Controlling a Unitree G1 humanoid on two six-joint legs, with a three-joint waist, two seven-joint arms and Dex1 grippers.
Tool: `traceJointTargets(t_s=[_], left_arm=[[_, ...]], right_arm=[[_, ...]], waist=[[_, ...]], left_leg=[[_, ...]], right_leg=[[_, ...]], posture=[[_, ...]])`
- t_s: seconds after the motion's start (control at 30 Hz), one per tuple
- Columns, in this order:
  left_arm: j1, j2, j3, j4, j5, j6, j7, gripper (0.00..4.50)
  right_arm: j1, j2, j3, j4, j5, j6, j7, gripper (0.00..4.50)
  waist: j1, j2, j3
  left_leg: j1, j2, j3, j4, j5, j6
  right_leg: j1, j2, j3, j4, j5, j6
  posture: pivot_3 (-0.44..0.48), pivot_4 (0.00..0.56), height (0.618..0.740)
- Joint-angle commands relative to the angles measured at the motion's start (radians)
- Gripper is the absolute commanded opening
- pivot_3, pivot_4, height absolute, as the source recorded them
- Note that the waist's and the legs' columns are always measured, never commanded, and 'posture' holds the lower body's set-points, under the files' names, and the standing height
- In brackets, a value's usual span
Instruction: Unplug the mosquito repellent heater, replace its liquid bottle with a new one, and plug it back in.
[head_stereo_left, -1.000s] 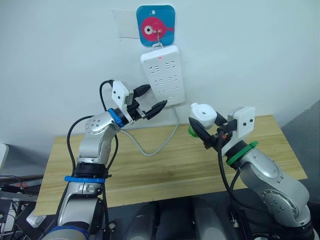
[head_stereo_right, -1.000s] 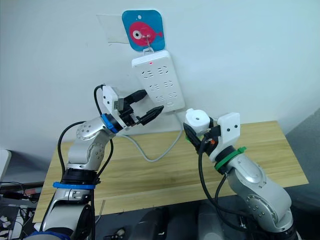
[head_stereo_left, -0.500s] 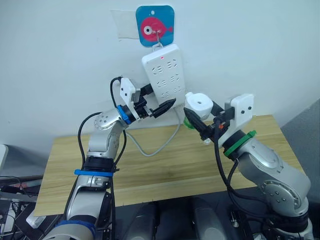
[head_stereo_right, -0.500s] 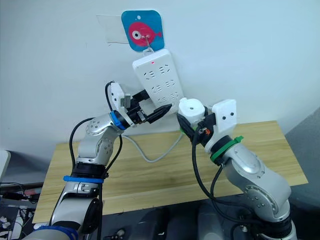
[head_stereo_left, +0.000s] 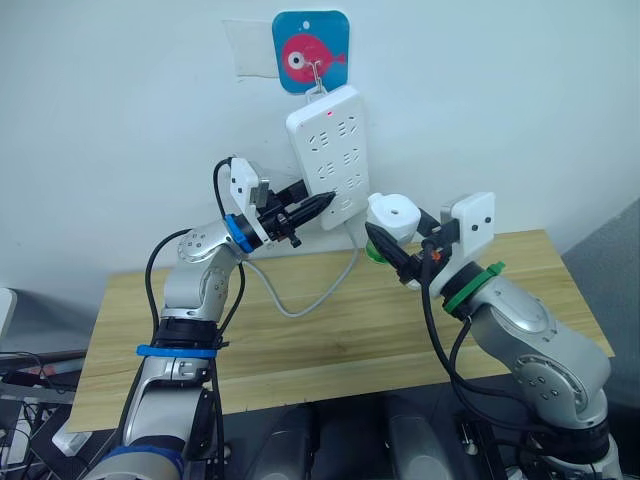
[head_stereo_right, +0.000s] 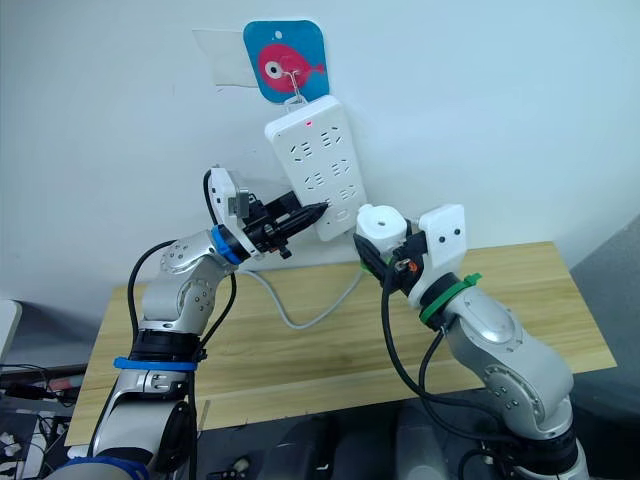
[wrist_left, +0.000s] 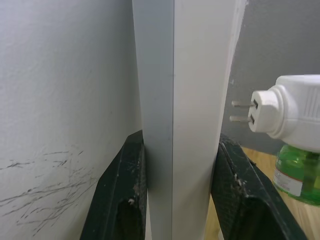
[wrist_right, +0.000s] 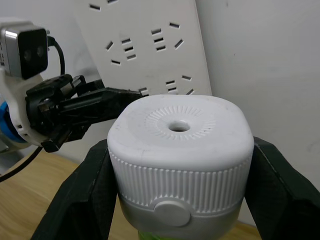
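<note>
The mosquito repellent heater (head_stereo_left: 392, 213) is a small white rounded unit with a vent hole on top (wrist_right: 179, 126). A green liquid bottle (wrist_left: 297, 173) hangs under it. My right gripper (head_stereo_left: 400, 237) is shut on it and holds it in the air just right of the power strip (head_stereo_left: 328, 150), its two plug prongs (wrist_left: 241, 111) pointing at the strip without touching. My left gripper (head_stereo_left: 318, 203) is shut on the strip's lower left edge, one black finger (wrist_left: 120, 200) behind it and one in front.
The strip hangs from a blue fish hook plate (head_stereo_left: 311, 52) on the white wall. Its grey cable (head_stereo_left: 300, 300) loops down onto the wooden table (head_stereo_left: 330, 340) below both arms.
My left gripper has moved right to the strip's edge and shut on it. The right gripper has carried the heater up and left, closer to the strip.
</note>
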Motion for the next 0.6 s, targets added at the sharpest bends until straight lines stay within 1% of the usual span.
traceJointTargets(t_s=[0.03,0.43,0.6], left_arm=[[-0.012,-0.001,-0.002,-0.05,-0.007,0.002,-0.002,1.3],[0.021,0.009,-0.004,-0.099,-0.008,0.014,-0.002,1.3],[0.029,0.011,-0.003,-0.114,-0.01,0.021,0.002,1.3]], right_arm=[[-0.006,0.011,0.004,-0.011,-0.021,-0.034,0.033,3.04],[-0.099,0.05,0.015,0.013,-0.044,-0.017,0.075,3.04],[-0.131,0.05,0.018,0.061,-0.065,-0.028,0.106,3.04]], waist=[[0.0,0.0,0.0],[0.002,0.0,0.0],[0.003,0.0,0.0]], left_leg=[[0.0,0.0,0.0,0.0,0.0,0.0],[0.0,0.0,0.0,0.0,0.0,-0.001],[0.0,0.0,0.0,0.0,0.0,-0.001]], right_leg=[[0.0,0.0,0.0,0.0,0.0,0.0],[-0.001,0.0,0.0,0.001,0.0,0.0],[-0.001,0.0,0.0,0.001,0.0,0.0]], posture=[[-0.212,0.232,0.74],[-0.184,0.216,0.74],[-0.172,0.219,0.74]])
